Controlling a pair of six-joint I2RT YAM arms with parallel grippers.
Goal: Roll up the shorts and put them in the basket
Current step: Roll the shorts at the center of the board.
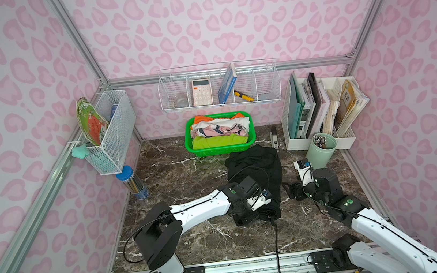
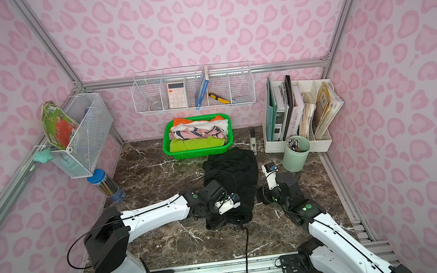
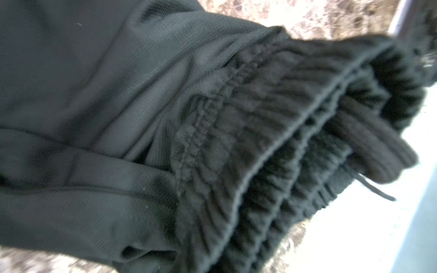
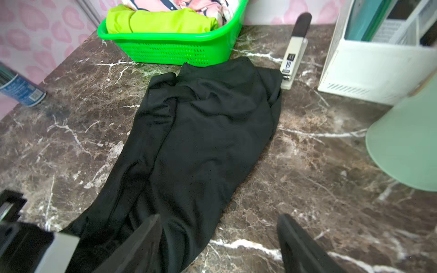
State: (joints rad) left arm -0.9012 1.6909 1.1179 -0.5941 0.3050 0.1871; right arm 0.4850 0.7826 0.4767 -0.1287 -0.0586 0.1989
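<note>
The black shorts lie lengthwise on the marble table, running from the green basket toward the front; both top views show them. My left gripper sits at their near end, shut on the bunched elastic waistband, which fills the left wrist view and hides the fingers. A thin black drawstring sticks out of the waistband. My right gripper is open at the shorts' right side, raised well over the table. One of its fingers is over the fabric edge and the other is over bare marble.
A green basket of folded clothes stands just behind the shorts. A stapler lies by their far right corner. A mint cup and a white file holder stand at the right. A blue-lidded jar leans at the left.
</note>
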